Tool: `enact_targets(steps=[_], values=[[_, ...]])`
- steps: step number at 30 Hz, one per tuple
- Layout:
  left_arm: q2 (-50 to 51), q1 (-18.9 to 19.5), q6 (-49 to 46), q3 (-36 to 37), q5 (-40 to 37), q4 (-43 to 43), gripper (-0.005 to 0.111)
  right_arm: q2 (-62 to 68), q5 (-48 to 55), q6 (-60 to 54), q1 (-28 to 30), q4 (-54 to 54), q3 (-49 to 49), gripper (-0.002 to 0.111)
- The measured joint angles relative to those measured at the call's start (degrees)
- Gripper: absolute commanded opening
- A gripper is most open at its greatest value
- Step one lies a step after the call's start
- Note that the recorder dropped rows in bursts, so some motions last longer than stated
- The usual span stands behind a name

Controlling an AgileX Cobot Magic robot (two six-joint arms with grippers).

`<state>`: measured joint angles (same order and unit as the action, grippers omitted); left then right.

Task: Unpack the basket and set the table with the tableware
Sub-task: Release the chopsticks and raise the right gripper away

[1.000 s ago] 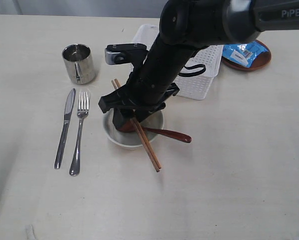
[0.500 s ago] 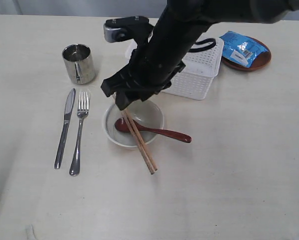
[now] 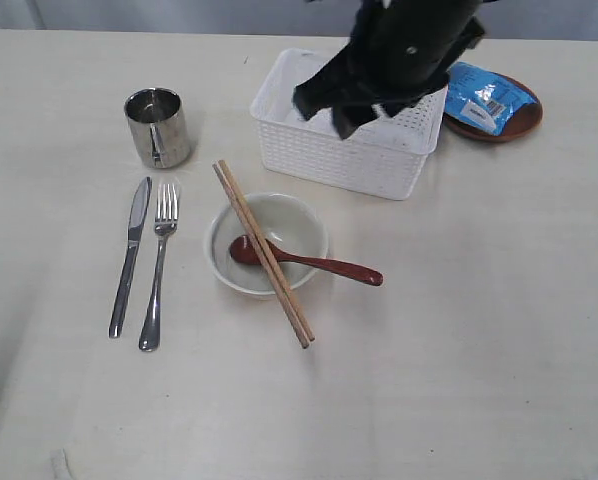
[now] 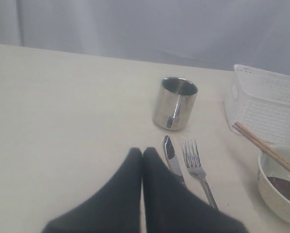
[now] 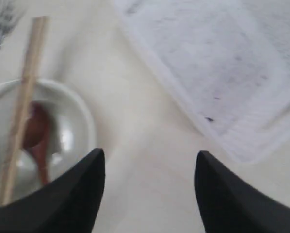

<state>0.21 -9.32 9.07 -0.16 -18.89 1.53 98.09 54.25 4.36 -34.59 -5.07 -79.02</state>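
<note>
The white basket [image 3: 329, 165] stands at the back of the table [image 3: 479, 350]; nothing shows inside it. My right gripper [image 3: 335, 116] hangs above the basket's front, open and empty [image 5: 150, 155]. In front lies the cream bowl [image 3: 299, 222] with the wooden spoon [image 3: 324, 265] in it and the chopsticks [image 3: 264, 255] laid across its rim. To the left lie the knife [image 3: 129, 255] and fork [image 3: 159, 262], with the steel cup [image 3: 159, 127] behind them. My left gripper [image 4: 142, 151] is shut and empty, well above the table, with the knife [image 4: 171, 158] ahead of it and below.
The brown wooden plate [image 3: 524, 120] sits at the back right with a blue snack packet [image 3: 489, 97] on it. The left wrist view also shows the cup [image 4: 175, 103], fork [image 4: 198, 170], basket [image 4: 268, 107] and bowl [image 4: 276, 189].
My right gripper has let go of the chopsticks, which now rest across the bowl. It has risen and pulled back and right to above the basket.
</note>
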Motion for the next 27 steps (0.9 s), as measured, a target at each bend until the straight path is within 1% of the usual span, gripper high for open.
enact_targets(steps=[1,2,4,6,7,10,12,13,18,21,26,27], values=[[0.0,0.0,0.0,0.0,0.0,0.0,0.0,-0.1,0.1,1.6,1.6,-1.2,0.0,0.053],[0.0,0.0,0.0,0.0,0.0,0.0,0.0,-0.1,0.4,4.1,6.0,-2.8,0.0,0.053],[0.0,0.0,0.0,0.0,0.0,0.0,0.0,-0.1,0.4,5.7,11.1,-2.2,0.0,0.053],[0.0,0.0,0.0,0.0,0.0,0.0,0.0,0.1,-1.4,3.5,15.4,1.6,-0.1,0.053],[0.0,0.0,0.0,0.0,0.0,0.0,0.0,0.5,-2.5,1.4,16.2,3.1,-0.4,0.053],[0.0,0.0,0.0,0.0,0.0,0.0,0.0,2.0,-5.5,-4.4,16.9,5.6,-2.8,0.053],[0.0,0.0,0.0,0.0,0.0,0.0,0.0,4.4,-6.4,-8.7,16.9,6.7,-7.7,0.053],[0.0,0.0,0.0,0.0,0.0,0.0,0.0,6.7,-5.9,-12.1,16.9,8.4,-12.0,0.053],[0.0,0.0,0.0,0.0,0.0,0.0,0.0,16.0,-1.3,-27.8,16.9,16.7,-24.7,0.053],[0.0,0.0,0.0,0.0,0.0,0.0,0.0,22.0,0.9,-36.7,16.9,19.2,-31.8,0.053],[0.0,0.0,0.0,0.0,0.0,0.0,0.0,32.0,4.2,-41.9,18.1,21.0,-42.8,0.053],[0.0,0.0,0.0,0.0,0.0,0.0,0.0,33.1,4.5,-42.3,18.3,21.1,-43.6,0.053]])
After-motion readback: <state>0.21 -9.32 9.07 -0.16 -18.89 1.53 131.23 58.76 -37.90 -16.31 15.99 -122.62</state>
